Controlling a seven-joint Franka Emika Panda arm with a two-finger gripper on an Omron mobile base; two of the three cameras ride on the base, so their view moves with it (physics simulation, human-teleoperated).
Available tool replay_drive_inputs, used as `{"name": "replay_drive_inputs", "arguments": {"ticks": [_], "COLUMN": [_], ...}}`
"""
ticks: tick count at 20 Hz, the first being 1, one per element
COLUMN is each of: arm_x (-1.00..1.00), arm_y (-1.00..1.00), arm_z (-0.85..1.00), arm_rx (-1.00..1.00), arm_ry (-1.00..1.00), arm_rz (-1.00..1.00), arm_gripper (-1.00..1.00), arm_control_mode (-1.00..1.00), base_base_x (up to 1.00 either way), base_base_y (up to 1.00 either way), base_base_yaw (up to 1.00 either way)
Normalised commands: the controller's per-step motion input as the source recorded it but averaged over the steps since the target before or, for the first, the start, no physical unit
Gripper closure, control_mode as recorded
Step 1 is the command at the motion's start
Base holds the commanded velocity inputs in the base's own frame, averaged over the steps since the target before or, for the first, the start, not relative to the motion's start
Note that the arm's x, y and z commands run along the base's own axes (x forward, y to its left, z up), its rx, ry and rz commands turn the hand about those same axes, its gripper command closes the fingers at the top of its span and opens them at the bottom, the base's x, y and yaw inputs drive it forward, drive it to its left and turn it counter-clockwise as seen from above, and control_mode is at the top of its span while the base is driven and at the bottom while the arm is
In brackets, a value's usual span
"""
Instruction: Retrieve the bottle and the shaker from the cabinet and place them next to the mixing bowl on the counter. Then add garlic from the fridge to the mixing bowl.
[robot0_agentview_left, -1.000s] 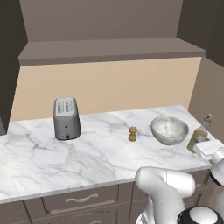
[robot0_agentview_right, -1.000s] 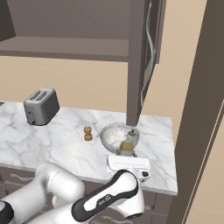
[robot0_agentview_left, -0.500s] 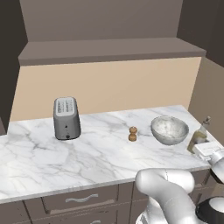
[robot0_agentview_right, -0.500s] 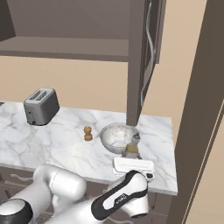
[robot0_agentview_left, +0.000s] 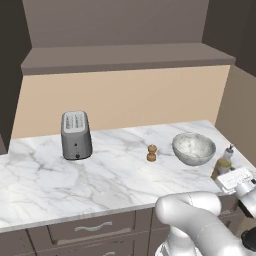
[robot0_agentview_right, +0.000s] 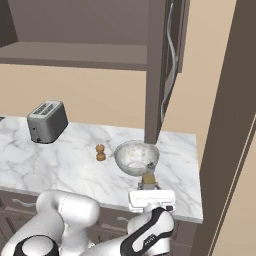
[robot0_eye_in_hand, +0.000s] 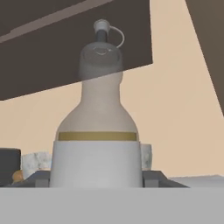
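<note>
The claw (robot0_eye_in_hand: 96, 180) has come down a little and so has the bottle (robot0_agentview_left: 223, 164). A moment ago both were a bit higher. Now the bottle is low by the front right end of the counter (robot0_agentview_left: 100, 180), just beside the bowl (robot0_agentview_left: 194, 148). The claw pinches the bottle low down, one dark tip on each side. I cannot tell if the bottle's bottom touches the counter yet.

I think the bottle is almost put down. The shaker (robot0_agentview_left: 151, 153) stands on the counter on the other side of the bowl, near it. So the claw needs to let go, and then the garlic is next.

The counter is white stone with grey lines. A grey toaster (robot0_agentview_left: 76, 135) stands far off to the left. Brown drawers (robot0_agentview_left: 90, 230) with silver handles sit under the counter. The wall (robot0_agentview_left: 125, 100) behind is tan. The dark cabinet (robot0_agentview_left: 125, 57) hangs up high, and its shelf looks bare.
</note>
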Motion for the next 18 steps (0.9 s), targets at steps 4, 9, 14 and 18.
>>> {"name": "replay_drive_inputs", "arguments": {"ticks": [4,9,14,18], "arm_x": [0.07,0.23,0.31,0.27], "arm_y": [0.00,0.00,0.00,0.00], "arm_z": [-0.21,-0.17,-0.21,-0.23], "arm_rx": [-0.13,-0.12,-0.09,-0.01], "arm_ry": [-0.02,0.00,-0.03,-0.06], "arm_rz": [0.00,0.00,0.00,0.00], "arm_gripper": [1.00,1.00,1.00,1.00], "arm_control_mode": [-1.00,-1.00,-1.00,-1.00], "base_base_x": [0.00,0.00,0.00,0.00], "base_base_y": [0.00,0.00,0.00,0.00], "base_base_yaw": [0.00,0.00,0.00,0.00]}}
